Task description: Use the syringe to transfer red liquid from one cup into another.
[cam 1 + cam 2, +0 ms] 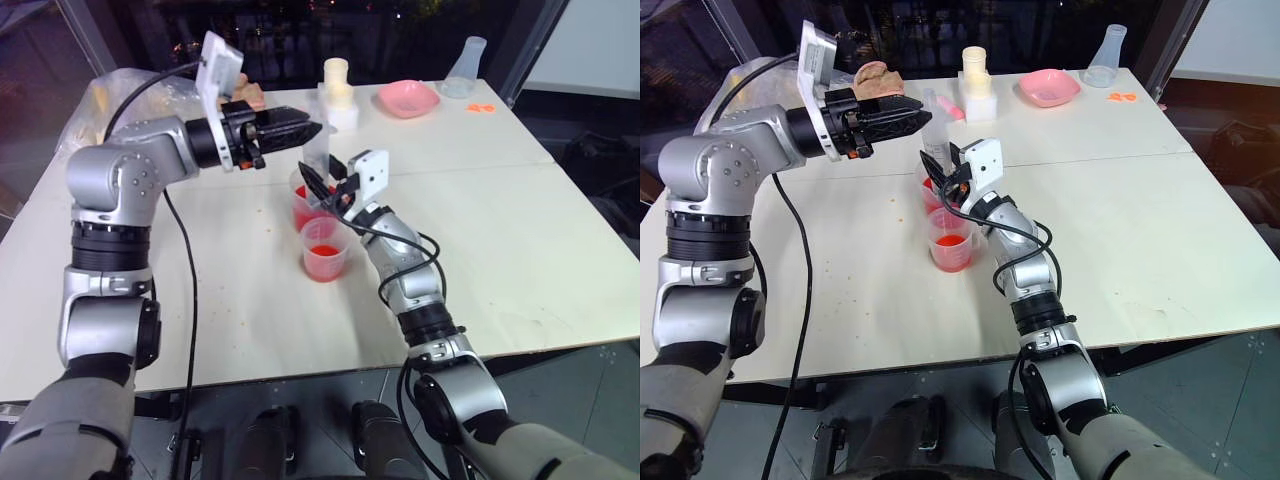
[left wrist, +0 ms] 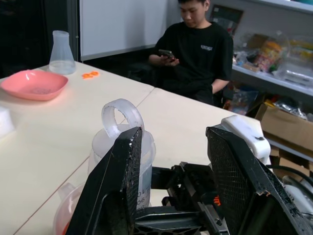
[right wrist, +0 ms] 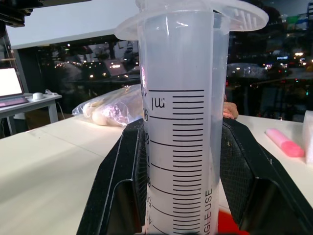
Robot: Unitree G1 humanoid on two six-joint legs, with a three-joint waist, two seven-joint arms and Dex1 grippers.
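Pale bench (image 1: 520,250): right pincer (image 1: 318,186) clamps the upright syringe (image 3: 181,147) over a cup (image 1: 304,205); left pincer (image 1: 305,130), fingers apart, flanks its plunger (image 2: 122,115) top.

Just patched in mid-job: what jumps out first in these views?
The right gripper is shut on the syringe, holding it upright over the farther of two cups of red liquid near the table's middle. The left gripper, open, sits level by the plunger's ring at the syringe's top. At the table's far edge are a pink dish and a clear flask.
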